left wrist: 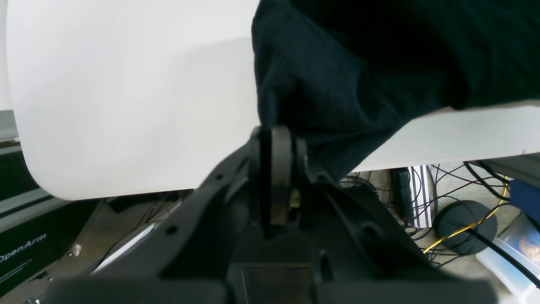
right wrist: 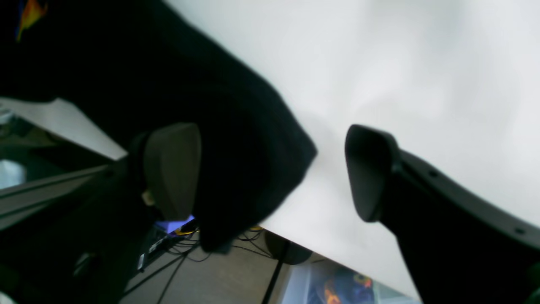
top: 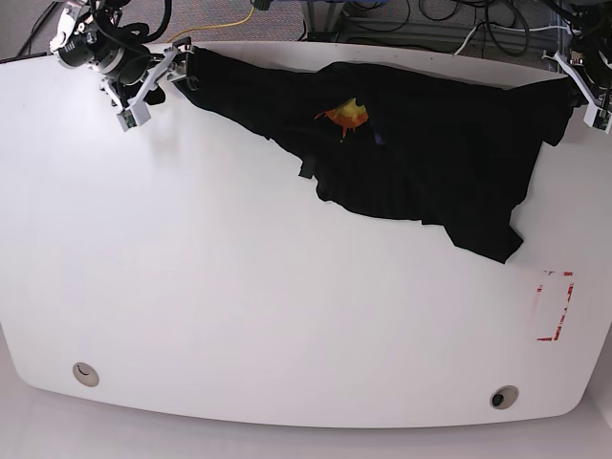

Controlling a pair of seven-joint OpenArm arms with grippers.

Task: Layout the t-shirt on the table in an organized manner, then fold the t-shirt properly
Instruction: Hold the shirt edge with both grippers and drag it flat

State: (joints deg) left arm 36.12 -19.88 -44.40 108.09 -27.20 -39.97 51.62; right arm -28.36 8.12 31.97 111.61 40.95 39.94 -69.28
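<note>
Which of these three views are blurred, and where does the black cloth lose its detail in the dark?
Right wrist view: soft all over, the t-shirt a nearly flat black mass, the right end effector fingers blurred. Left wrist view: cloth weave shows beside the left end effector, but goes pure black at upper right; the near housing is out of focus. Base view: sharp, evenly lit, the table bright with faint shadows.

The left gripper (left wrist: 276, 139) is reaching out at the far right corner, its fingers (left wrist: 280, 169) pressing together. The right gripper (right wrist: 270, 169) is sitting at the far left corner, fingers (right wrist: 173, 169) standing wide apart.
</note>
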